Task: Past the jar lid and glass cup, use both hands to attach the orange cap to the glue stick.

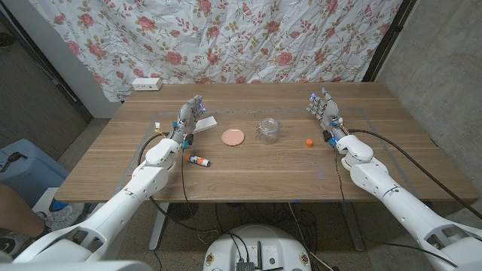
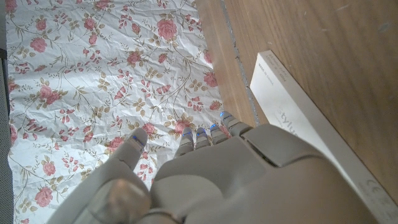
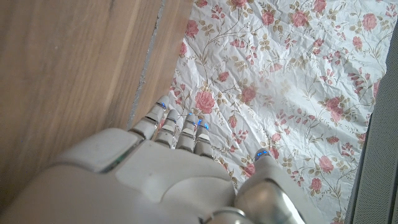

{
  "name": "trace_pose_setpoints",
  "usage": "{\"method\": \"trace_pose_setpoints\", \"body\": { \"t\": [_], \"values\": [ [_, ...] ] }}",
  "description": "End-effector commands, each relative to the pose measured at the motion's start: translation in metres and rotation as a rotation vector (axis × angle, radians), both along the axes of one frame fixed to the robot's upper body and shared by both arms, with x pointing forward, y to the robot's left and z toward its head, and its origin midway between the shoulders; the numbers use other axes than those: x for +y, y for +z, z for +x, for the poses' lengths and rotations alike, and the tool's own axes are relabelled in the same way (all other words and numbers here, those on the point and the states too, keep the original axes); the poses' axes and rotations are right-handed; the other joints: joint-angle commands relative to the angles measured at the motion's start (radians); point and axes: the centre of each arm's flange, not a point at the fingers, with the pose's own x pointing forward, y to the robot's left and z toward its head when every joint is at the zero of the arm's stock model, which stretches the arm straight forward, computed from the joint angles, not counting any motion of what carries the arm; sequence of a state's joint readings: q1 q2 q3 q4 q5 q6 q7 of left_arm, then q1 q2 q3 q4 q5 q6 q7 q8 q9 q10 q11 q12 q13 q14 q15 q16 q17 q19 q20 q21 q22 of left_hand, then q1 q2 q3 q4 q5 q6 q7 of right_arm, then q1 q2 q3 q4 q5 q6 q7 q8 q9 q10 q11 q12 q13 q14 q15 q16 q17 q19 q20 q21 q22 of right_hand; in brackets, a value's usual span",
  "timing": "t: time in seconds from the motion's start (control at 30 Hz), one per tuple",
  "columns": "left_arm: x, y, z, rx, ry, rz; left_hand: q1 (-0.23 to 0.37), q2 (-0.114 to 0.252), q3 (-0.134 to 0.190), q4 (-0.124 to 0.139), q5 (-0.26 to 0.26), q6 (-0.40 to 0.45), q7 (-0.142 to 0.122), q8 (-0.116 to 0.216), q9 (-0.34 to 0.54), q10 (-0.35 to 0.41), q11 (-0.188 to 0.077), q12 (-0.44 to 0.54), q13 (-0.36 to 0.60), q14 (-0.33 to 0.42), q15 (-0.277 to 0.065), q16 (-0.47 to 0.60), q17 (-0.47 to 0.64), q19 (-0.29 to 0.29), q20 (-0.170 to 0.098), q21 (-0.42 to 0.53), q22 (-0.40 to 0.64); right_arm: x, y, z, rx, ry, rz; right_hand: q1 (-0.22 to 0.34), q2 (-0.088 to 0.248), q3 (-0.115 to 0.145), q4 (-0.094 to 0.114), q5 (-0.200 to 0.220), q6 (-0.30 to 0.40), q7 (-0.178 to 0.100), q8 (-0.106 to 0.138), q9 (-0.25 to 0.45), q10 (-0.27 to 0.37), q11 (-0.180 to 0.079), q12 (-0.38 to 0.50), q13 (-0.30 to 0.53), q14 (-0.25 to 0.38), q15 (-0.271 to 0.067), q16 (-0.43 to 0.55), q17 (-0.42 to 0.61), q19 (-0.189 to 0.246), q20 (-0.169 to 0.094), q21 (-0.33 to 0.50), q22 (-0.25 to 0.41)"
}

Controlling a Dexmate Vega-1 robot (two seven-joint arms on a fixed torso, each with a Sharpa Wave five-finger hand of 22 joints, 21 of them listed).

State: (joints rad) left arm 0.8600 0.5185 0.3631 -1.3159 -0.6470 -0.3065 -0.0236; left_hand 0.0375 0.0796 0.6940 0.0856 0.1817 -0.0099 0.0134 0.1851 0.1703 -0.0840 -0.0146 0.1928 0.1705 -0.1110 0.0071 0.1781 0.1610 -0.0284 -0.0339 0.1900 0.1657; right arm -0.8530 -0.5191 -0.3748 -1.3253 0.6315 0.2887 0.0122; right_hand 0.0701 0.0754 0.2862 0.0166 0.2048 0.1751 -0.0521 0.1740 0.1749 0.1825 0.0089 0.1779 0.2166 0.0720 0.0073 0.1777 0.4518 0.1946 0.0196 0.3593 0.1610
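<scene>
The glue stick [image 1: 199,159] lies on its side on the table, just beside my left forearm and nearer to me than my left hand. The small orange cap [image 1: 309,142] stands on the wood to the left of my right hand. My left hand [image 1: 191,115] is raised with its fingers apart and holds nothing; its back [image 2: 236,180] shows in the left wrist view. My right hand [image 1: 325,108] is also raised, fingers apart and empty, and its back [image 3: 155,180] shows in the right wrist view. A pink jar lid [image 1: 233,137] and a glass cup [image 1: 267,130] sit between the two hands.
A flat white box [image 1: 202,122] lies just to the right of my left hand, its edge [image 2: 298,118] close to the fingers. A white power strip [image 1: 146,84] sits at the table's far left corner. A floral cloth [image 1: 226,38] hangs behind the table.
</scene>
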Motion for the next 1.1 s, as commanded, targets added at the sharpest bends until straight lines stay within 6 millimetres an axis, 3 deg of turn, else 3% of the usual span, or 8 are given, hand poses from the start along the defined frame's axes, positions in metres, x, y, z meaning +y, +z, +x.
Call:
{"method": "trace_pose_setpoints", "body": {
  "t": [0.03, 0.63, 0.73, 1.07, 1.1],
  "values": [
    [0.009, 0.005, -0.012, -0.014, 0.027, 0.055, 0.015, 0.047, 0.006, -0.022, 0.001, 0.013, -0.004, 0.007, 0.002, 0.014, -0.003, 0.01, 0.001, 0.006, -0.008, 0.004, 0.004, 0.004, -0.013, 0.002, 0.001, 0.011, -0.003, -0.004, -0.014, -0.01, -0.02, 0.002, 0.007, 0.008, -0.001, 0.007, 0.009, 0.001, 0.008, 0.005, 0.008, -0.003, 0.007, 0.003, 0.004, -0.002, 0.006, -0.002, 0.009, -0.003, 0.002, 0.005],
    [0.026, 0.025, -0.032, -0.035, 0.05, 0.207, 0.048, 0.017, 0.001, -0.121, -0.007, 0.089, -0.02, 0.014, 0.002, 0.085, -0.032, 0.015, 0.001, 0.048, -0.031, 0.005, 0.004, 0.011, -0.031, -0.002, 0.001, 0.018, -0.001, -0.013, -0.053, -0.069, -0.034, 0.004, 0.008, 0.013, -0.007, 0.01, 0.008, -0.001, 0.01, 0.004, 0.011, -0.004, 0.01, -0.007, -0.003, -0.012, 0.007, -0.019, -0.001, -0.013, -0.017, 0.005],
    [0.026, 0.03, -0.036, -0.038, 0.061, 0.259, 0.06, 0.014, 0.001, -0.154, -0.008, 0.114, -0.023, 0.014, 0.002, 0.112, -0.039, 0.017, 0.002, 0.083, -0.043, 0.01, 0.004, 0.032, -0.034, 0.003, 0.001, 0.018, -0.003, -0.016, -0.054, -0.071, -0.032, 0.005, 0.008, 0.014, -0.008, 0.01, 0.008, -0.002, 0.01, 0.004, 0.011, -0.005, 0.01, -0.009, -0.004, -0.014, 0.007, -0.022, -0.002, -0.014, -0.02, 0.005],
    [0.026, 0.034, -0.047, -0.07, 0.095, 0.323, 0.075, 0.017, 0.001, -0.192, -0.009, 0.155, -0.042, 0.017, 0.002, 0.142, -0.057, 0.017, 0.002, 0.096, -0.056, 0.005, 0.004, 0.045, -0.037, 0.002, 0.002, 0.014, -0.003, -0.028, -0.07, -0.084, -0.019, 0.008, 0.01, 0.018, -0.013, 0.011, 0.014, 0.0, 0.013, 0.003, 0.011, -0.004, 0.011, -0.013, -0.005, -0.02, 0.008, -0.032, -0.005, -0.02, -0.03, 0.005],
    [0.025, 0.035, -0.048, -0.073, 0.105, 0.335, 0.079, 0.039, 0.006, -0.192, -0.007, 0.161, -0.034, 0.015, 0.003, 0.146, -0.049, 0.014, 0.002, 0.099, -0.052, 0.004, 0.005, 0.046, -0.035, 0.001, 0.002, 0.014, -0.003, -0.028, -0.071, -0.083, -0.019, 0.008, 0.01, 0.018, -0.013, 0.011, 0.013, 0.0, 0.013, 0.003, 0.009, -0.007, 0.01, -0.014, -0.007, -0.021, 0.008, -0.034, -0.006, -0.021, -0.032, 0.005]
  ]
}}
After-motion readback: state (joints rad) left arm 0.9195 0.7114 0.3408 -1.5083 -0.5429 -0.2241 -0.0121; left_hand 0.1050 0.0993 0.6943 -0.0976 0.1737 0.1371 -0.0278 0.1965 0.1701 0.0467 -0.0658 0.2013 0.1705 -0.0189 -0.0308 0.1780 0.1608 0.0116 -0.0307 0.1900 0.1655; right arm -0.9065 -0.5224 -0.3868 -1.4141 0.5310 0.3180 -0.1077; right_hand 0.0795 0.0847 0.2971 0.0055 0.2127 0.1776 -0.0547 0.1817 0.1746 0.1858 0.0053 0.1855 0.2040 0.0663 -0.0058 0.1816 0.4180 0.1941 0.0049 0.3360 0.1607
